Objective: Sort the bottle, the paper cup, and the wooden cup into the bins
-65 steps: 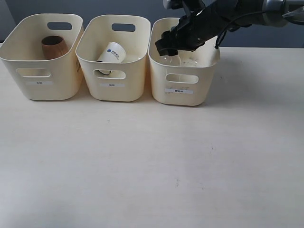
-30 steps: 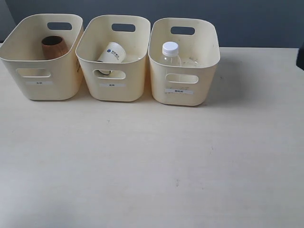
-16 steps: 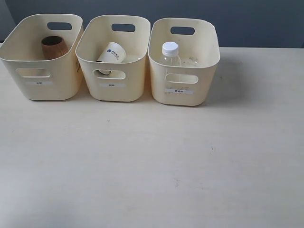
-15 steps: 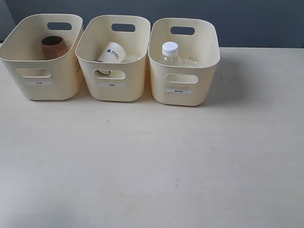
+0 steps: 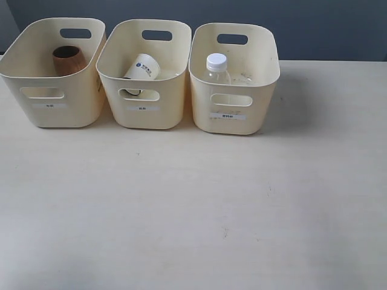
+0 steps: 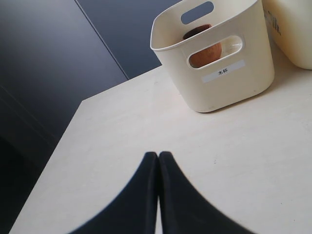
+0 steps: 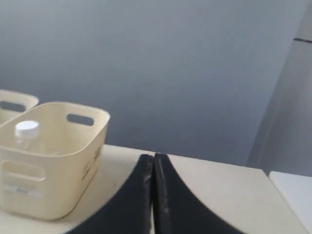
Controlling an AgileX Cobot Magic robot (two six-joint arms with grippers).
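Observation:
Three cream bins stand in a row at the table's back. The left bin (image 5: pixel 54 72) holds the wooden cup (image 5: pixel 68 59), which also shows through the handle cutout (image 6: pixel 207 52). Lying tilted in the middle bin (image 5: pixel 145 75) is the white paper cup (image 5: pixel 143 67). The right bin (image 5: pixel 234 78) holds the upright clear bottle (image 5: pixel 216 66) with its white cap (image 7: pixel 26 127). Neither arm shows in the exterior view. My left gripper (image 6: pixel 159 155) is shut and empty over bare table. My right gripper (image 7: pixel 153 157) is shut and empty, off to the side of the right bin (image 7: pixel 53 156).
The pale table (image 5: pixel 193 205) stretches wide in front of the bins. A dark wall (image 5: pixel 326 27) runs behind them. The table's edge (image 6: pixel 63 141) lies near my left gripper, with dark floor beyond.
The right arm that hung over the right bin has drawn away out of the exterior view, leaving the bottle standing in that bin. Over the last second nothing has moved.

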